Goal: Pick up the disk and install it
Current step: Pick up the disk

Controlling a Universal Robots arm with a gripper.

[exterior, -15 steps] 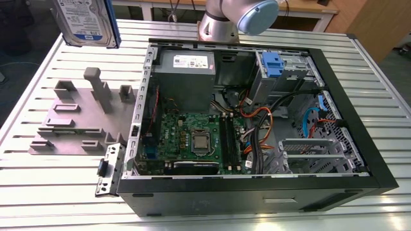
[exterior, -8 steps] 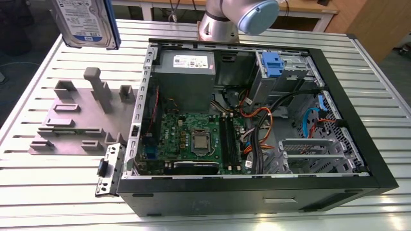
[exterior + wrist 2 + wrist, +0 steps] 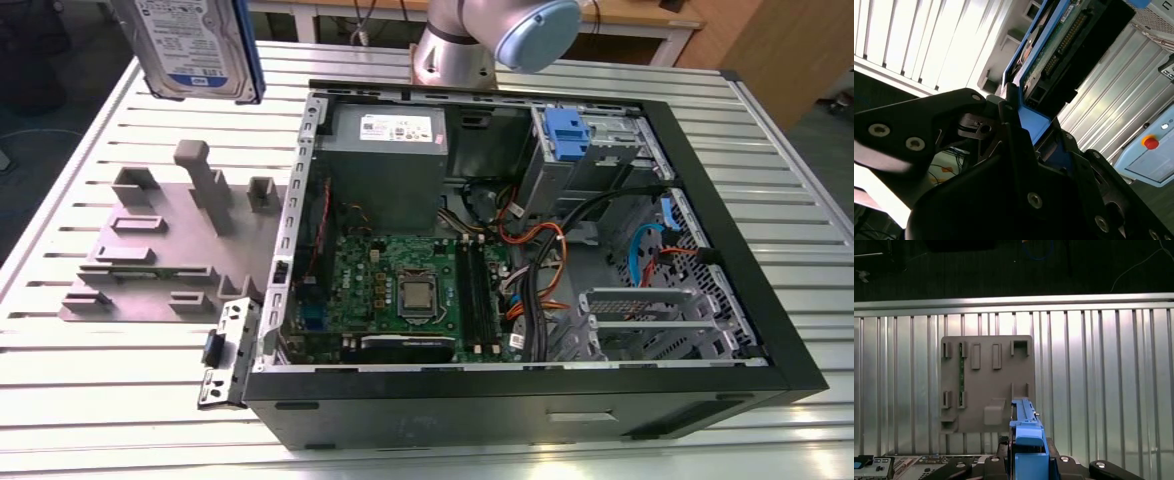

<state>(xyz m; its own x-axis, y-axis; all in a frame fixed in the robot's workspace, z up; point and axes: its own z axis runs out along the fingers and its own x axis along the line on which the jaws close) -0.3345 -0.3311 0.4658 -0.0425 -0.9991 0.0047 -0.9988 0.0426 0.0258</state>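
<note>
So the disk (image 3: pixel 195 45) is up in the air, at the top of the exterior view's left. It's well above the table (image 3: pixel 94 400) and outside the open computer case (image 3: pixel 747 300), label side facing the camera.

In both wrist views the gripper (image 3: pixel 1030 131) is clamped onto the blue bracket at one end of the disk. There's a black finger (image 3: pixel 1004 117) pressed against each side, and the jaws are only as far apart as the bracket is thick. The drive sticks straight out from the gripper, with its green circuit board side showing in the second wrist view.

Looking down in the first wrist view, the disk (image 3: pixel 1026 437) is seen edge-on and hangs over the grey fixture plate (image 3: pixel 986 370) that lies flat on the table beside the case. Inside the case, the grey power supply (image 3: pixel 387 150) sits at the far end, next to the robot arm (image 3: pixel 487 40).
</note>
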